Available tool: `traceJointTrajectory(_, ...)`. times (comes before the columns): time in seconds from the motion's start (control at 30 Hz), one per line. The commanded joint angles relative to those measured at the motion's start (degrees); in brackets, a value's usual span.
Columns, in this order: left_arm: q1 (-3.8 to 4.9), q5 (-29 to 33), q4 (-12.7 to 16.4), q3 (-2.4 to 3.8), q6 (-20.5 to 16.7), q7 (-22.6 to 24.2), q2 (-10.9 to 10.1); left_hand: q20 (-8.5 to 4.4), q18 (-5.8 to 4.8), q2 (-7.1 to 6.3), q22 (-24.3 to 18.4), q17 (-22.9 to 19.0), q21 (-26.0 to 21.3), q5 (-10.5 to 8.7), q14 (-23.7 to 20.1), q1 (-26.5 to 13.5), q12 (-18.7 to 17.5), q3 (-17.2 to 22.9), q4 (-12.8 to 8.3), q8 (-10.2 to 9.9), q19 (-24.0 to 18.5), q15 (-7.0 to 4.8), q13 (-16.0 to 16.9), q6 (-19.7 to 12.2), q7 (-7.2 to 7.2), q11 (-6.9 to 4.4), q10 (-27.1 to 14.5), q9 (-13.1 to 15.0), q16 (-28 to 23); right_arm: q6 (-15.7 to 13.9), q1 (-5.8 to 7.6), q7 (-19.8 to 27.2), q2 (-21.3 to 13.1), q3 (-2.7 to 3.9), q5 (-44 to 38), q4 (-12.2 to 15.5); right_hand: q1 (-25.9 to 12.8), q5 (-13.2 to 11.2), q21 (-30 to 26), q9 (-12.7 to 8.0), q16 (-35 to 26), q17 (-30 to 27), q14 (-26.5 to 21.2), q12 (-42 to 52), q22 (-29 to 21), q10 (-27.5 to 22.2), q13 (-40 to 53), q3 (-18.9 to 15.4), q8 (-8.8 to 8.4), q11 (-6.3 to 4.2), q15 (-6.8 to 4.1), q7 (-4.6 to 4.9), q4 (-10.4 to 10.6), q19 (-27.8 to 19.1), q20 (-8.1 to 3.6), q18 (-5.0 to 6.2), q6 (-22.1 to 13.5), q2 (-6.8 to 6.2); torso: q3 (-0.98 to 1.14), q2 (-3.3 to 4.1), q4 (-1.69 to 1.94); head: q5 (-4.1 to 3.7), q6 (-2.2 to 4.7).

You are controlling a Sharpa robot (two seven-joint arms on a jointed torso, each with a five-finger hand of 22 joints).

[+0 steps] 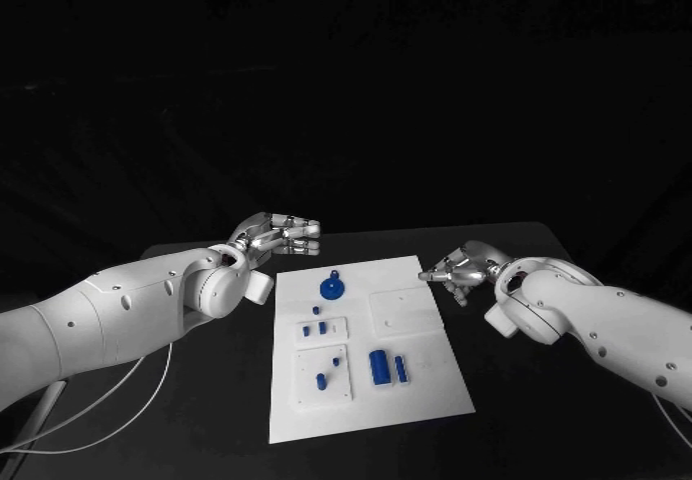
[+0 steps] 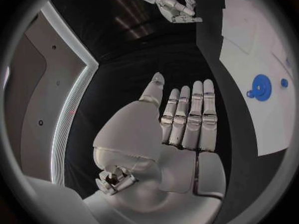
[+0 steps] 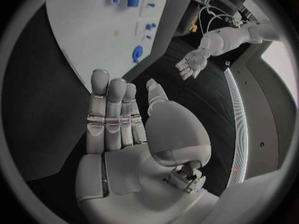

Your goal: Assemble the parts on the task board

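Small blue parts (image 1: 320, 379) on task board (image 1: 433, 400) too small to identify.

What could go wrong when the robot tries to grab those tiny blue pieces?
The blue parts, like the round blue part and the small pegs, look tiny beside the left hand and right hand, so a grab might slip or knock neighbours over. Both hands hang open beside the task board, so reaching in could nudge the board itself.
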Motion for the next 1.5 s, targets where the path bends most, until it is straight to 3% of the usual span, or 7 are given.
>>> traceJointTrajectory(0.03, 0.26, 3.98, -1.49, 0.07, -2.91, 3.02, 0.67, -0.32, -0.83, 0.44, -0.06, -0.03, 0.12, 0.24, 0.26, 0.11, -0.30, 0.07, -0.11, 0.20, -0.26, -0.10, -0.02, 0.36, -0.08, -0.09, 0.51, -0.06, -0.03, -3.23, 1.00, 13.91, 2.24, 0.37, 13.28, -5.23, 0.90, -0.92, -6.35, -0.13, -6.00, -4.17, -1.12, -5.67, -6.36, -0.44, -7.70, 1.60, -0.10, 0.49, 0.65, 0.31, -1.83, -0.90, 0.77, 0.31, -0.51, 0.40, -0.59, -1.75, -0.85, 0.00, 1.48)
traceJointTrajectory(0.53, 0.92, 9.47, -13.08, 0.13, -4.85, 4.26, 6.24, 4.80, 2.61, -0.73, -1.26, -0.44, -0.66, 0.09, -8.58, -0.31, -0.41, 0.34, 0.55, -1.23, -6.22, -0.04, -0.08, -4.14, -0.61, -0.46, -6.17, -0.16, -0.13, 2.32, 2.13, 29.82, 14.27, 3.54, 31.35, -28.44, -1.64, -3.61, -10.02, -0.69, -36.19, -45.07, -16.10, -34.51, -63.39, -9.26, -47.86, 16.74, -0.27, 7.99, 10.60, 1.84, -6.82, -24.09, 17.35, 6.96, -8.82, -1.40, -0.64, -4.08, -1.65, 0.92, 5.92)
traceJointTrajectory(0.67, 0.92, 9.79, -14.06, 0.14, -4.44, 4.47, 6.75, 6.77, 5.32, -0.81, -1.36, -0.45, 0.00, 0.13, -8.56, -0.28, -0.40, 0.68, 0.60, -1.14, -7.05, 0.11, -0.09, -3.27, -0.55, -0.40, -5.93, -0.12, -0.14, 2.85, 2.15, 30.44, 14.42, 3.67, 32.07, -28.85, -1.58, -3.58, -10.00, -0.69, -36.19, -45.07, -15.99, -34.52, -63.39, -9.14, -47.87, 16.49, -0.25, 8.29, 10.91, 2.22, -6.55, -24.05, 17.02, 6.71, -8.94, -1.27, -0.50, -4.07, -1.54, 1.25, 6.01)
traceJointTrajectory(0.7, 0.81, 7.66, -13.61, 0.08, -4.16, 2.85, 6.49, -6.43, -4.44, -4.98, -6.00, -3.97, -5.41, -7.04, -25.63, -23.67, -3.76, 5.67, 5.99, -5.15, -60.92, -6.96, -3.38, -58.54, -7.66, -7.49, -63.08, -3.65, -3.54, 0.32, 2.08, 26.26, 14.30, 3.61, 28.19, -28.69, -22.10, -20.82, -14.09, -4.09, -39.69, -48.50, -34.74, -37.87, -67.17, -27.20, -51.15, 8.40, -3.65, 0.42, 3.82, -4.83, 0.50, -41.55, 4.87, -4.89, -63.98, -2.37, -0.67, -3.90, -1.52, 0.96, 5.80)
traceJointTrajectory(0.87, 0.39, 7.58, -11.64, 0.32, -5.96, 3.20, 5.96, -6.43, -4.44, -4.98, -6.00, -3.97, -5.41, -7.04, -65.94, -33.04, -3.76, 5.67, 5.99, -5.15, -60.92, -6.96, -3.38, -58.54, -7.66, -7.49, -63.08, -3.65, -3.54, -1.26, 2.16, 27.14, 13.55, 2.80, 29.63, -26.67, -70.56, -20.82, -14.09, -4.09, -39.69, -48.50, -78.79, -37.87, -67.17, -69.26, -51.15, 8.40, -3.65, 0.42, 3.82, -4.83, 0.50, -82.10, 4.87, -4.89, -63.98, -2.37, -1.13, -4.05, -0.51, 0.23, 5.80)
traceJointTrajectory(0.97, -0.26, 7.46, -8.56, 0.68, -8.76, 3.74, 5.13, -6.43, -4.44, -4.98, -6.00, -3.97, -5.41, -7.04, -65.94, -77.95, -3.76, 5.67, 5.99, -5.15, -60.92, -6.96, -3.38, -58.54, -7.66, -7.49, -63.08, -3.65, -3.54, -3.67, 2.28, 28.47, 12.41, 1.56, 31.83, -23.60, -70.56, -20.82, -14.09, -4.09, -39.69, -48.50, -78.79, -37.87, -67.17, -69.26, -51.15, 8.40, -3.65, 0.42, 3.82, -4.83, 0.50, -82.10, 4.87, -4.89, -63.98, -2.37, -1.84, -4.29, 1.03, -0.90, 5.79)
traceJointTrajectory(1.5, -5.84, 6.44, 17.71, 3.78, -32.70, 8.32, -1.94, -6.43, -4.44, -4.98, -6.00, -3.97, -5.41, -7.04, -65.94, -77.95, -3.76, 5.67, 5.99, -5.15, -60.92, -6.96, -3.38, -58.54, -7.66, -7.49, -63.08, -3.65, -3.54, -25.35, 3.33, 40.51, 2.16, -9.56, 51.59, 4.09, -70.56, -20.82, -14.09, -4.09, -39.69, -48.50, -78.79, -37.87, -67.17, -69.26, -51.15, 8.40, -3.65, 0.42, 3.82, -4.83, 0.50, -82.10, 4.87, -4.89, -63.98, -2.37, -2.99, -4.68, 3.55, -2.74, 5.78)
